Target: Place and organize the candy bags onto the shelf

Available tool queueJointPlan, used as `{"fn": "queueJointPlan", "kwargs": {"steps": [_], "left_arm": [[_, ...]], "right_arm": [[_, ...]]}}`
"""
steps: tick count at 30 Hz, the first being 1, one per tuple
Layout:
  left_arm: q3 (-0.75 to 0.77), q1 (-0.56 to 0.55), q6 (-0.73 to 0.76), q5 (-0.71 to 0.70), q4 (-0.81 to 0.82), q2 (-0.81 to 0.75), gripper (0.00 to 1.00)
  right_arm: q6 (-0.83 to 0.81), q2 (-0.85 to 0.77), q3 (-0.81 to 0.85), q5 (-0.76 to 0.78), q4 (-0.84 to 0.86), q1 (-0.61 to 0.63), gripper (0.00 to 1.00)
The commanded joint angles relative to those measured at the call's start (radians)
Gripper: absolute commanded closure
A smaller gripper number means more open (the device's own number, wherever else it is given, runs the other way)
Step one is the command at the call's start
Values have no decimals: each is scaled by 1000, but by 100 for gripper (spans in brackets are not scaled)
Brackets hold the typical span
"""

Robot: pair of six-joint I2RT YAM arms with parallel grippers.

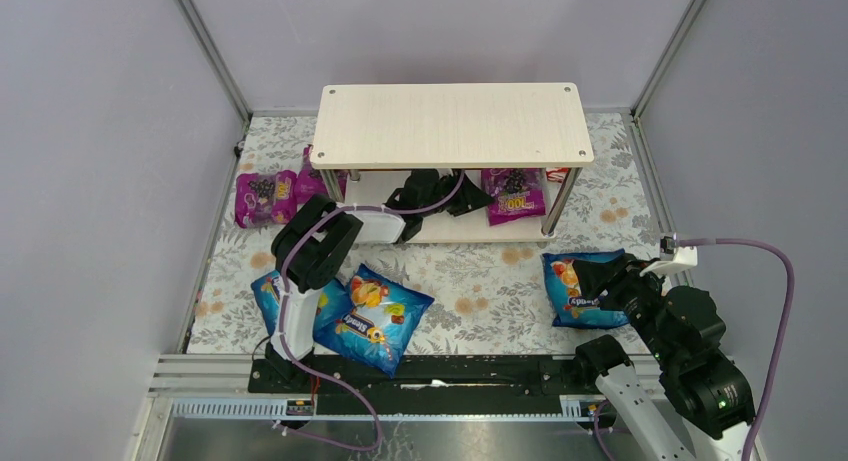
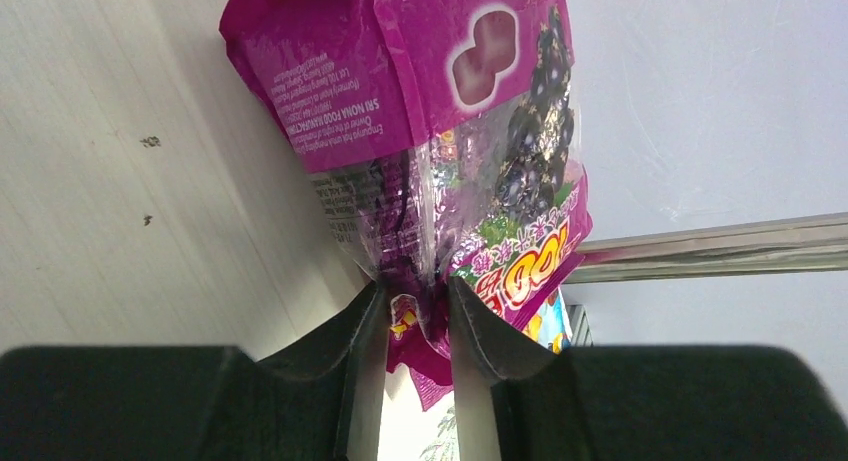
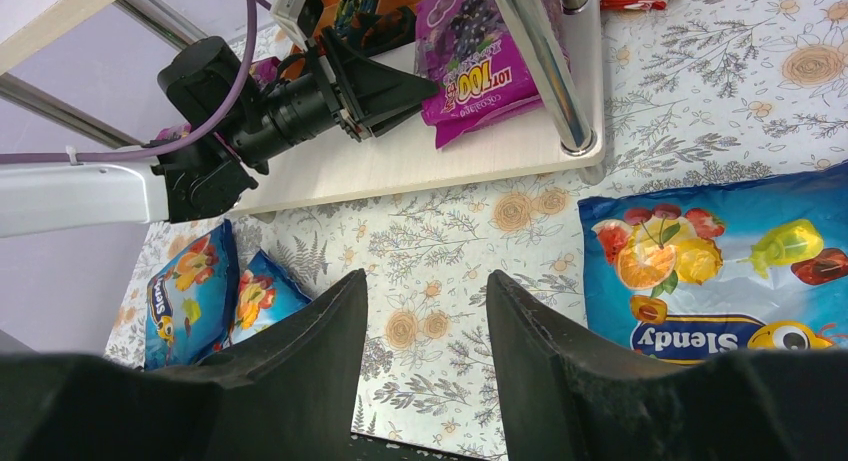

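The left gripper (image 2: 418,326) is reaching in under the top board of the shelf (image 1: 450,126). Its two fingers (image 2: 365,346) are opening around the crinkly end of a magenta bag (image 2: 420,81). The rest of that bag sticks out past the fingertips and lies on the bottom board (image 3: 400,166), near a silver post. Far behind this gripper, back by its arm's base, a second blue bag (image 1: 385,316) and a third blue bag (image 1: 268,293) lie on the flowery table cover (image 1: 470,281). Off to its left, by the end of the shelf, are two more magenta bags (image 1: 262,199). The right gripper (image 3: 425,311) is spread apart and holds nothing. A blue bag (image 3: 720,271) lies flat just beside its right finger, in front of the shelf.
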Motion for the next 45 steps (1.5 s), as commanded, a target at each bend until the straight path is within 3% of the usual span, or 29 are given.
{"fn": "queueJointPlan", "kwargs": {"steps": [1,9,17,23,27,31,33,37,45], "left_arm": [[37,10,36,15,-14,-21,66],[-144,2,99,4,-24,-207,37],[-371,-71,164,-20,-141,-511,30],[-537,-114,227,34,-190,-723,13],[-579,-113,312,-12,-320,-889,9],[-602,-113,320,-39,-375,-1040,5],[-596,-110,338,-81,-436,-1102,3],[-541,-92,395,-185,-593,-1200,1],[-440,-76,479,-343,-739,-1317,1]], "right_arm": [[-2,1,-5,0,30,5,46],[-1,8,-8,-12,38,4,46],[-5,42,-13,-35,43,5,45],[43,104,-55,-135,83,5,42],[194,163,-230,-464,354,4,27],[465,244,-492,-665,755,14,26],[567,249,-590,-610,909,70,26],[606,308,-661,-438,990,265,23],[645,774,-643,-208,1255,584,21]]}}
